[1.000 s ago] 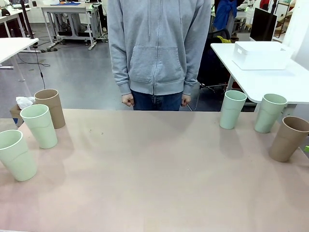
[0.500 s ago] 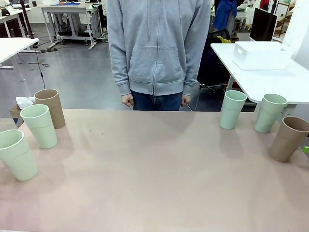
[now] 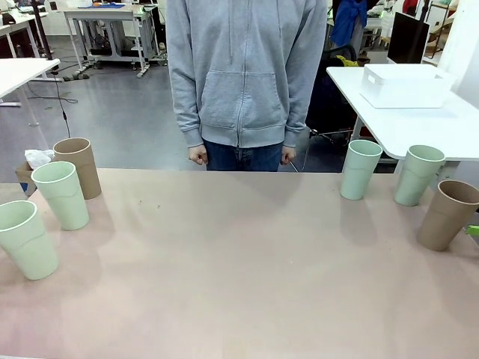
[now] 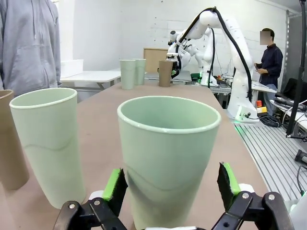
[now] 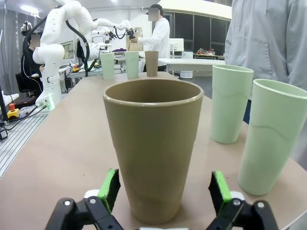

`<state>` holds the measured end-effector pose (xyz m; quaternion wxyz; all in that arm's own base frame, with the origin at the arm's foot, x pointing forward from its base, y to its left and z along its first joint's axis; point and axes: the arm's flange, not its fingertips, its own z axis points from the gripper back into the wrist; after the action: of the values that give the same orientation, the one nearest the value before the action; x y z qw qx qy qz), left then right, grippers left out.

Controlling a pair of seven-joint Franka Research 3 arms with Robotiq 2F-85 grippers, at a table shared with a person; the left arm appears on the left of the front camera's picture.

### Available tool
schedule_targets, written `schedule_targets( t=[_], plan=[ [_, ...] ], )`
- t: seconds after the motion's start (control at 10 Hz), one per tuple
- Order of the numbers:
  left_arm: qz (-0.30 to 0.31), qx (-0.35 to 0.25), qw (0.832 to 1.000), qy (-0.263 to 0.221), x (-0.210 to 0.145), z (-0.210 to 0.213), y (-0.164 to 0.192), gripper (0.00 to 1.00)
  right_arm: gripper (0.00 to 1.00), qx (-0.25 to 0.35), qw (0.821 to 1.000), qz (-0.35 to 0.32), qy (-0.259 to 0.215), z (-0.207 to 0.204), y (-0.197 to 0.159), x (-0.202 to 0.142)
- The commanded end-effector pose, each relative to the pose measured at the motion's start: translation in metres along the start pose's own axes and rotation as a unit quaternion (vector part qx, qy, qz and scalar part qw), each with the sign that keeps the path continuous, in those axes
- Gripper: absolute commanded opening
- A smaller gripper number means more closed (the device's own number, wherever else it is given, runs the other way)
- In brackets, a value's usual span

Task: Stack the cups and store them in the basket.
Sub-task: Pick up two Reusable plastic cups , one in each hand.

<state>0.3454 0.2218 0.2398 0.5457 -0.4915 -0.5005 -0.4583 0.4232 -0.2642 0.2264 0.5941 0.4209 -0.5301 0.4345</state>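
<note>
Front view: the counter (image 3: 239,299) has a broad open stretch across its middle. Three cups stand along the left edge: the left tan cup (image 3: 77,166) farthest, the left mint cup (image 3: 62,194) just before it, and the nearest mint cup (image 3: 26,239) by the picture's edge. Along the right edge stand the far right mint cup (image 3: 359,169), the second right mint cup (image 3: 418,174) and the right tan cup (image 3: 447,215). All six are upright and unstacked. A person (image 3: 245,75) stands at the far edge. The basket (image 3: 404,84) sits on a white side table (image 3: 449,131) beyond the right corner, well apart from the cups.

Left wrist view: the left tool (image 4: 170,184) is spread wide and straddles the nearest mint cup (image 4: 168,158). One green pad (image 4: 114,184) sits just beside the wall. There is a clear gap at the other pad, and nothing is gripped.

Right wrist view: the right tool (image 5: 165,190) is fully spread around the right tan cup (image 5: 153,148). Its pads (image 5: 219,191) flank the cup without clamping it, and the two right mint cups stand close by on one side.
</note>
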Motion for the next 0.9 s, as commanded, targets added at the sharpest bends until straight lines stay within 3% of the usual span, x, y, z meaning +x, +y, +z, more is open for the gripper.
schedule_targets(
  t=[0.0,0.8],
  plan=[
    [-0.025,0.016,1.0,0.007,-0.009,-0.004,-0.008,1.0,1.0,-0.017,1.0,0.001,-0.002,-0.007,0.006,0.003],
    [-0.012,0.017,1.0,0.011,-0.02,-0.021,-0.013,1.0,1.0,0.014,0.999,-0.018,-0.024,-0.021,0.013,0.006]
  ],
)
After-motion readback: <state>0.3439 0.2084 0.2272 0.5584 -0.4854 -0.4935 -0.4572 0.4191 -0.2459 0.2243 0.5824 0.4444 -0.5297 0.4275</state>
